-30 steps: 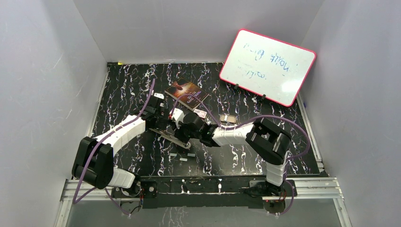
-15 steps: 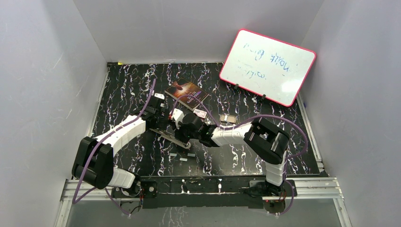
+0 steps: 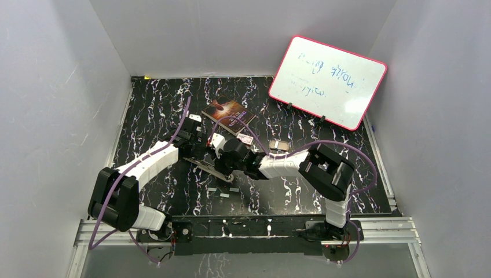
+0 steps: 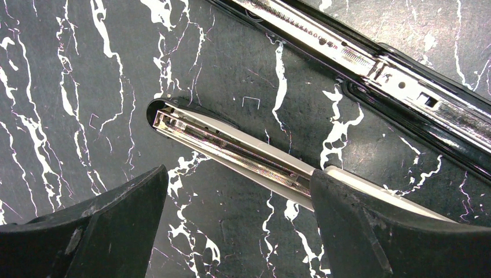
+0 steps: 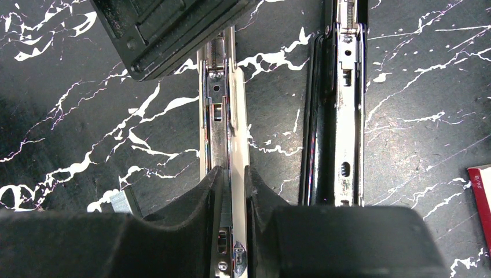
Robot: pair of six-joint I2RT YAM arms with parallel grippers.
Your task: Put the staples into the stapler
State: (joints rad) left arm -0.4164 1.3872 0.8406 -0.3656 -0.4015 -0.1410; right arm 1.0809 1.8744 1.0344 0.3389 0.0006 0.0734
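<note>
– Well, where is the black stapler with chrome rails?
– Mid-field, between the two arms, hinged open flat on the black white-veined marble worktop. Wrist views show two opened staplers lying side by side and apart: a cream-sided one and the black one, each with its own chrome channel.
– And the right tool?
– Clamped on the cream-sided stapler, one finger pressed to each flank.
– The left tool?
– Jaws wide apart, gripping nothing. The rounded end of the cream-sided stapler lies in the gap. The stapler runs under one finger; whether they touch, cannot tell.
– Where are the staples?
– Three short silver-grey strips lie loose on the worktop, near side of the staplers, toward the arm bases, just beside each other. Neither tool touches them. The right wrist view catches a grey strip end past the tool's finger, apart from the arm. Any strip inside either channel: cannot tell.
– Surroundings?
– A small white-and-red cardboard box and a grey tray lie on the far side of the right arm. A dark glossy book sits further back. A pink-framed whiteboard with blue scribble leans at the far right
</note>
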